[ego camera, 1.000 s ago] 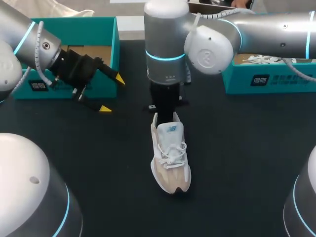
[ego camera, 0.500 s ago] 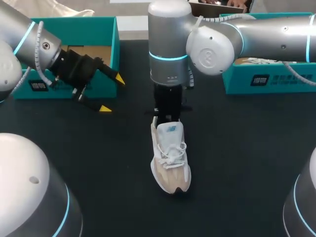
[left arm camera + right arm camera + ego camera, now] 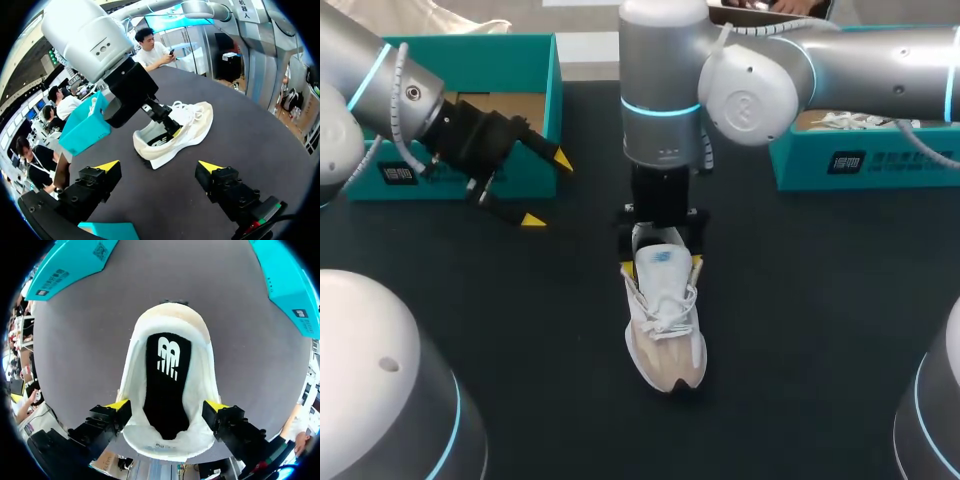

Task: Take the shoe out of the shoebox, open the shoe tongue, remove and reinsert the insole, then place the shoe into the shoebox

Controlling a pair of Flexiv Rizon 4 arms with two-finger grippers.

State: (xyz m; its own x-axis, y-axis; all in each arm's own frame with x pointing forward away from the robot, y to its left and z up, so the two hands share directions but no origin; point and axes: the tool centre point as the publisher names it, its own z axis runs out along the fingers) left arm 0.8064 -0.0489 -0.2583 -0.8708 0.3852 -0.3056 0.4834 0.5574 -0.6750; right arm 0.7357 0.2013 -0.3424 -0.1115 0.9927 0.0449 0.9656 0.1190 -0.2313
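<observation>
The right hand [image 3: 660, 265] has dropped in the last second to straddle the heel end of the white shoe [image 3: 665, 330], fingers spread at either side and gripping nothing, so I'd guess the black insole [image 3: 166, 385] comes out next. The shoe lies mid-bench [image 3: 820, 330], toe near, with the left hand [image 3: 548, 190] open and empty at far left. The left teal shoebox [image 3: 525, 45] shows bare card; the right box [image 3: 880, 165] holds white laces

Black table [image 3: 820, 320], white shoe [image 3: 665, 320] lying mid-table, teal left shoebox [image 3: 470, 48] and teal right shoebox [image 3: 860, 160] along far edge
</observation>
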